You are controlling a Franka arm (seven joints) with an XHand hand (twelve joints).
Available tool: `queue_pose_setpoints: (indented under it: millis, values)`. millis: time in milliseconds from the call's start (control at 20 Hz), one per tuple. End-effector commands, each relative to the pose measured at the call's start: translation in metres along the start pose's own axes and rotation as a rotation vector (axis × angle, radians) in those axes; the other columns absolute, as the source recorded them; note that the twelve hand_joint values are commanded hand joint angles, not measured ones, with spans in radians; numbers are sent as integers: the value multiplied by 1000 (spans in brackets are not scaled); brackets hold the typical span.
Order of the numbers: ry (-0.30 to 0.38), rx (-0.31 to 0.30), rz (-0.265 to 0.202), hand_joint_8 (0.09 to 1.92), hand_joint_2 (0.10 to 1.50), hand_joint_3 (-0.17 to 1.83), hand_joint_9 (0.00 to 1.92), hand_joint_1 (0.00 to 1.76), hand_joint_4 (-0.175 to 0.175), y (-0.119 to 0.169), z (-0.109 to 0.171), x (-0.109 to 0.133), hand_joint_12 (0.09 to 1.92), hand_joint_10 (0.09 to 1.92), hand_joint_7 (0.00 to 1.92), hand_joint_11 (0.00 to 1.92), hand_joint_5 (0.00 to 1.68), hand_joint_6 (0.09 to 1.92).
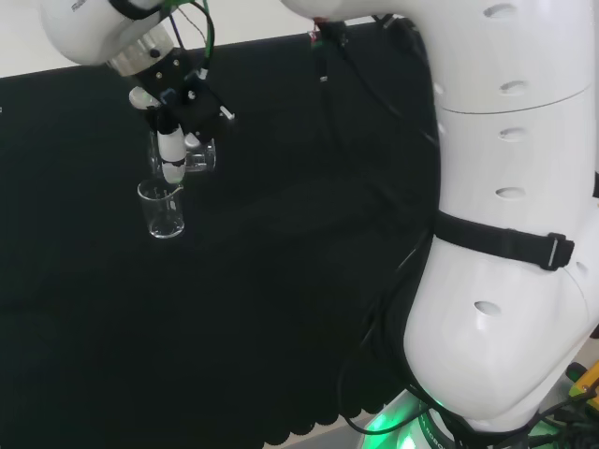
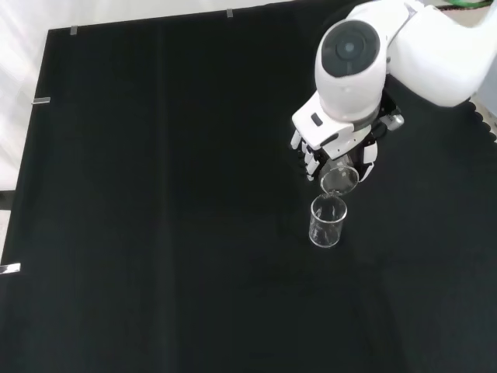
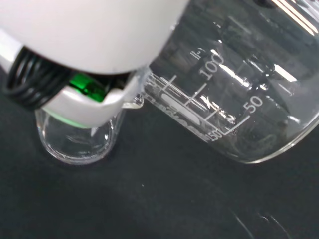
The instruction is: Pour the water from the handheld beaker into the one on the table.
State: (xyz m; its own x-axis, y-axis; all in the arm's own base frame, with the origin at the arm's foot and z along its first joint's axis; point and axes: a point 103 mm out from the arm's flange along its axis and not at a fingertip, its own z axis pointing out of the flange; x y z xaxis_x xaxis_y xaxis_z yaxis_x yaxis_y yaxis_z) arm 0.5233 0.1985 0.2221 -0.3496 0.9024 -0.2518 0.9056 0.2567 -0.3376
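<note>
A clear glass beaker (image 1: 164, 210) stands upright on the black cloth, also seen in the front view (image 2: 327, 221) and in the wrist view (image 3: 77, 142). The hand (image 1: 171, 148) is curled round a second clear beaker (image 1: 199, 156), which is tipped over with its lip just above the standing beaker's rim. In the front view the hand (image 2: 335, 148) holds the tilted beaker (image 2: 339, 180) right above the standing one. Close up, the held beaker (image 3: 234, 94) lies nearly on its side, its printed scale showing, beside a white part of the hand (image 3: 89, 45).
The arm's big white links (image 1: 505, 215) stand at the right of the head view, with black cables (image 1: 374, 122) trailing over the cloth. A white link with a round grey cap (image 2: 351, 58) stands over the hand in the front view. The cloth's scalloped edge (image 1: 309, 426) runs along the near side.
</note>
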Motion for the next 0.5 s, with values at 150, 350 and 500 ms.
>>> queue_pose_setpoints:
  millis: [150,350,500]
  values:
    - [151,-96,-31,87,651,555,1537,1326,-175,-6,-3,-9,864,87,1594,1075,1463,233]
    - [187,-121,-40,87,652,554,1537,1326,-175,-7,-4,-12,865,87,1594,1077,1462,233]
    - [224,-129,-37,87,652,553,1537,1326,-175,-7,-2,-15,865,87,1594,1077,1462,233]
